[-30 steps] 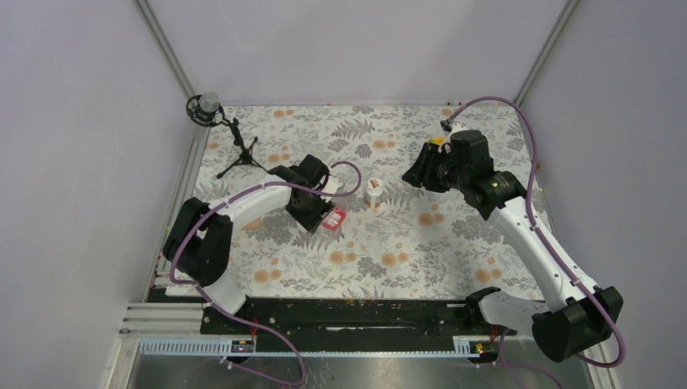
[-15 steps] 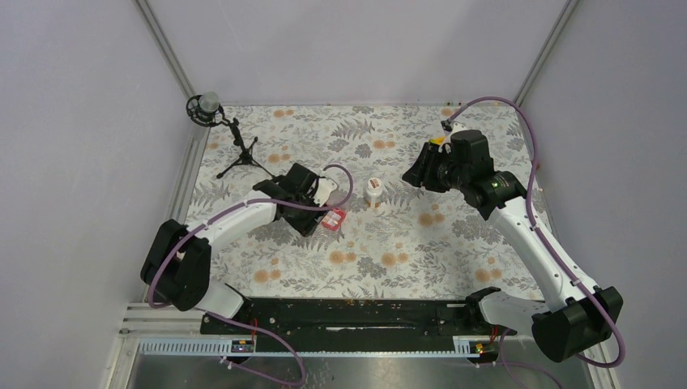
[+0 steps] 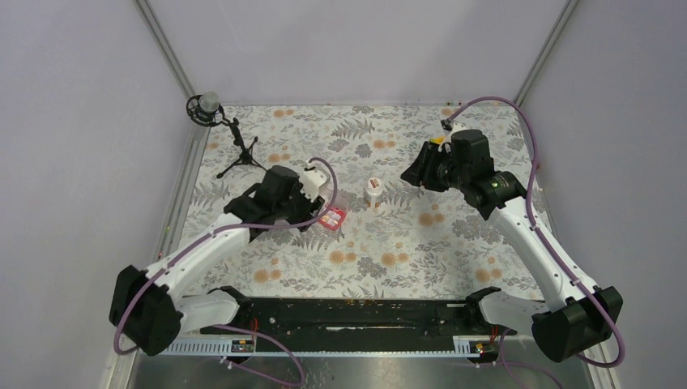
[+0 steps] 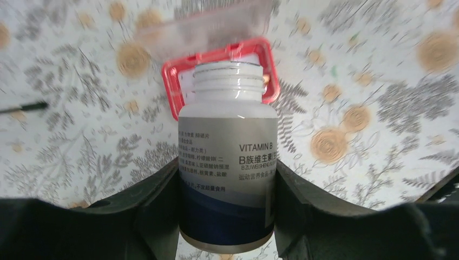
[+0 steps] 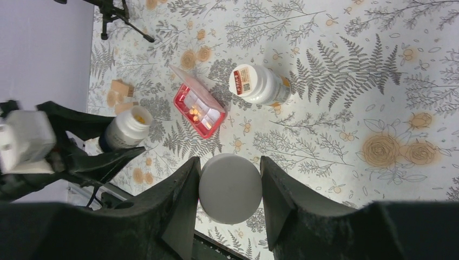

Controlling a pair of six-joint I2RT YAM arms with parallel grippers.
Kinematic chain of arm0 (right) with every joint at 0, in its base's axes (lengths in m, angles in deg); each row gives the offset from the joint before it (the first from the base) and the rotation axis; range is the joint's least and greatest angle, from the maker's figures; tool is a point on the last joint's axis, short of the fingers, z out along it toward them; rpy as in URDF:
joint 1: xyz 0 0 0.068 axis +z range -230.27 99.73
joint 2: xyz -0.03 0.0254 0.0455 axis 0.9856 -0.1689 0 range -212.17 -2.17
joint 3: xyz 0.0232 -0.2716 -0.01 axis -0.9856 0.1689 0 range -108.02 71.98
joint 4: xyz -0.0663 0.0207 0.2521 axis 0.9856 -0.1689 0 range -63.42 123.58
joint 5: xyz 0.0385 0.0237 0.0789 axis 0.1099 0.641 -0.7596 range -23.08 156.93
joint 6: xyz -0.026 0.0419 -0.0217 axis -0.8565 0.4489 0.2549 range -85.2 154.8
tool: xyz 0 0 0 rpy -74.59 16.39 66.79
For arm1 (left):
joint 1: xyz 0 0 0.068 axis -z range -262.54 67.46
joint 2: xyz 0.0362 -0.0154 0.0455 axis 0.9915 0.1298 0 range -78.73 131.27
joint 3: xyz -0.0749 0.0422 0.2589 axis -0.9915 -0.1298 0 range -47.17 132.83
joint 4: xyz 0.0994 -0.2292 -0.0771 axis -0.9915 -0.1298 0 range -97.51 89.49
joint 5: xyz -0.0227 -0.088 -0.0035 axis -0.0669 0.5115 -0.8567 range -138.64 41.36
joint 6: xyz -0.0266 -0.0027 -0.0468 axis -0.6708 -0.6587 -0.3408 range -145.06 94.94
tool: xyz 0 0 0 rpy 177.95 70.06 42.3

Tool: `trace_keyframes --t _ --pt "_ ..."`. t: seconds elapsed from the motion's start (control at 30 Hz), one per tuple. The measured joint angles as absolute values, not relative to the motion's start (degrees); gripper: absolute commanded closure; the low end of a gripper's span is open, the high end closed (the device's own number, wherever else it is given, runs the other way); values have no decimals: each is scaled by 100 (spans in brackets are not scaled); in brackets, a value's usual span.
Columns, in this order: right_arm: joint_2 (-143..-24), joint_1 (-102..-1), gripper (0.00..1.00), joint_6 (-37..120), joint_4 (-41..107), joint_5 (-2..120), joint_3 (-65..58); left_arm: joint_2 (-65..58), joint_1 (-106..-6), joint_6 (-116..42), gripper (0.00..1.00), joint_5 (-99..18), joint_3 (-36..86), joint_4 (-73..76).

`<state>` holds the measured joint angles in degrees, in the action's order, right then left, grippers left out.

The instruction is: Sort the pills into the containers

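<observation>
My left gripper (image 3: pixel 312 198) is shut on an open white vitamin bottle (image 4: pixel 227 141), held just left of the red-pink pill tray (image 3: pixel 332 217). The bottle's mouth points at the tray (image 4: pixel 172 89), whose clear lid (image 4: pixel 205 24) stands open. Orange pills (image 5: pixel 193 112) lie in one tray compartment, and yellow pills (image 5: pixel 139 118) show inside the held bottle (image 5: pixel 125 130). My right gripper (image 3: pixel 419 174) is shut on the bottle's round white cap (image 5: pixel 230 188), held high to the right of the tray (image 5: pixel 197 111).
A second white bottle (image 3: pixel 373 191) with its cap on stands right of the tray; it also shows in the right wrist view (image 5: pixel 258 85). A microphone on a black tripod (image 3: pixel 235 150) stands at the back left. Two small tan pieces (image 5: pixel 120 89) lie near the left gripper.
My left arm has risen, lifting the held bottle a little away from the tray. The right arm, the tray and the second bottle have not moved.
</observation>
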<state>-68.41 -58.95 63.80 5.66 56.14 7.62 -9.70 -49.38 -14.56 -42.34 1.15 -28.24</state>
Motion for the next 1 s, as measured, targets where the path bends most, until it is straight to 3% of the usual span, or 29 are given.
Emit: trace_keyframes --t 0.37,0.57,0.8,1.0 --pt "-6709 -5902 59 6426 1044 4912 817 -3015 -4929 -1821 100 -3532 -93 -961" --pt "-6709 -5902 58 6517 1433 4311 817 -3566 -4903 -2221 100 -4131 -428 719" --pt "-6714 -5902 57 6622 1466 4014 679 -3302 -4903 -2433 100 -4242 -456 1469" --pt "-6714 -5884 57 6769 1842 3354 465 -2946 -4903 -2671 100 -3425 -362 1519"
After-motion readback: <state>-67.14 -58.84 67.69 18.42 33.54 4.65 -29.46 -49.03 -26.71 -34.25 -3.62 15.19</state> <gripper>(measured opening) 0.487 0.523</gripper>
